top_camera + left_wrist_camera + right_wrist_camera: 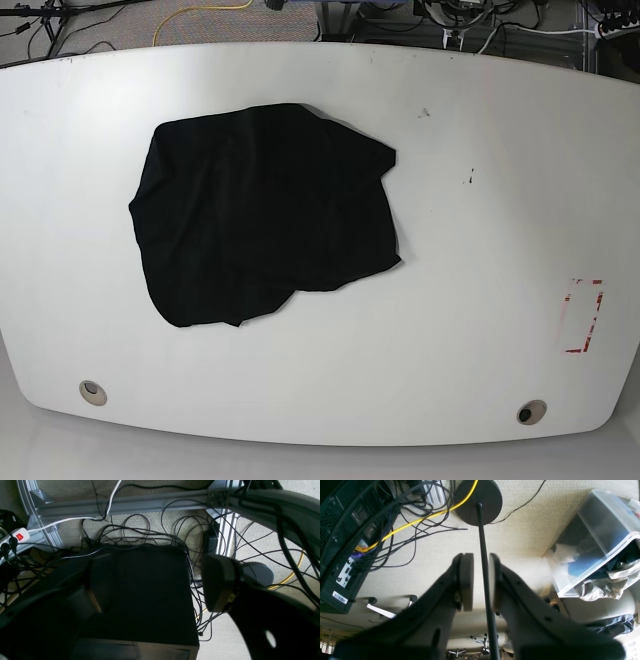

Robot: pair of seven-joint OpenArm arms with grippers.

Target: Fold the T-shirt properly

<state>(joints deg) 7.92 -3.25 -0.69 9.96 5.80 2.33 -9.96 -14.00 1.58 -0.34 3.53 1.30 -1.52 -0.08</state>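
One plain black soft-fabric T-shirt (pixel 262 212) lies crumpled in a rough, uneven blob on the left-centre of the wide white smooth table (pixel 480 250) in the base view, its edges rumpled and one corner pointing toward the table's middle; neither arm shows in that view. A small red-outlined rectangle mark (pixel 584 316) sits near the table's right edge, and two round grey grommets (pixel 93 391) sit near its front edge. The left gripper (pixel 155 585) hangs off the table with its dark jaws spread wide and empty, pointed down at a black box-shaped computer case (pixel 147 592) amid tangled black cables (pixel 140 533) on beige woven carpet. The right gripper (pixel 481 580) has its padded jaws close together with a narrow gap, gripping nothing; a thin black stand pole (pixel 483 555) on a round base shows through the gap, well behind. A clear plastic storage bin (pixel 600 535) holding cloth stands on the carpet nearby.
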